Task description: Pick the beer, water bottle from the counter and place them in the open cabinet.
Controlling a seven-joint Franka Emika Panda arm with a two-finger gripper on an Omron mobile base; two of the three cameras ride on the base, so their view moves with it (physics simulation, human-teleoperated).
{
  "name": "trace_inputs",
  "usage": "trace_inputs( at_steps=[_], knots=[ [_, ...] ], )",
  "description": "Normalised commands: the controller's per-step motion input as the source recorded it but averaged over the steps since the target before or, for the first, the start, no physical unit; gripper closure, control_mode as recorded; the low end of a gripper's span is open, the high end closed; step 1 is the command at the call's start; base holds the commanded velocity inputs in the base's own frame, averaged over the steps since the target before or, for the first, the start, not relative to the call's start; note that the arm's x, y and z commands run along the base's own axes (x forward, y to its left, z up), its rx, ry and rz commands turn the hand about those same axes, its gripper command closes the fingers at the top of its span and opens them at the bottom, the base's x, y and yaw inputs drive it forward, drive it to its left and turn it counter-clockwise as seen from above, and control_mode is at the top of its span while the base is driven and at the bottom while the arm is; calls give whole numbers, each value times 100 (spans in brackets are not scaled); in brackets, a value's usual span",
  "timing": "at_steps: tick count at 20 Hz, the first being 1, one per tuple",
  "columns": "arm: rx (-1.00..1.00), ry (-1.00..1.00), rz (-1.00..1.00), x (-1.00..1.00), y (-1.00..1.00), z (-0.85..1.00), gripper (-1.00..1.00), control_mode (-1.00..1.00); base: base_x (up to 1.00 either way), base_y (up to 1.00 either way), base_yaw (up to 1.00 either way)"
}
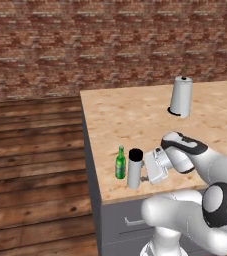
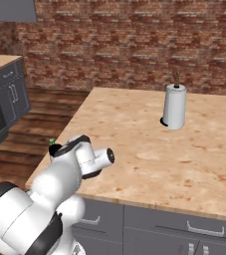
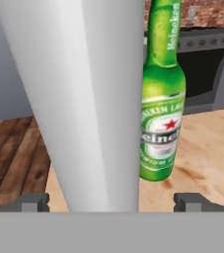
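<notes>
Left base view: brick wall behind, counter (image 1: 135, 120) tan over grey drawers. Water bottle (image 1: 134, 169) upright near the front left edge, beer (image 1: 120, 163) upright just beside it on its left. Gripper (image 1: 146, 172) right against the water bottle, paper-towel roll (image 1: 180, 97) well apart at the back.

Right base view: arm hides most of both bottles; roll (image 2: 174, 106) mid-counter.

Hand view: jaws wide open, fingertips (image 3: 30, 201) either side of the water bottle (image 3: 79, 104), nothing held. Beer (image 3: 162, 99) just behind it.

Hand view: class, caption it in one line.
Open gripper straddles the water bottle; the beer stands just beyond on the counter.
</notes>
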Motion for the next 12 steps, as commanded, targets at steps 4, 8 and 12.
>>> trace_inputs(
  at_steps=[4, 8, 12],
  knots=[
    [2, 0, 0, 0, 22, -22, -100, -100, 0, 0, 0],
    [2, 0, 0, 0, 19, -24, -100, -100, 0, 0, 0],
    [2, 0, 0, 0, 17, -20, -100, -100, 0, 0, 0]
  ],
)
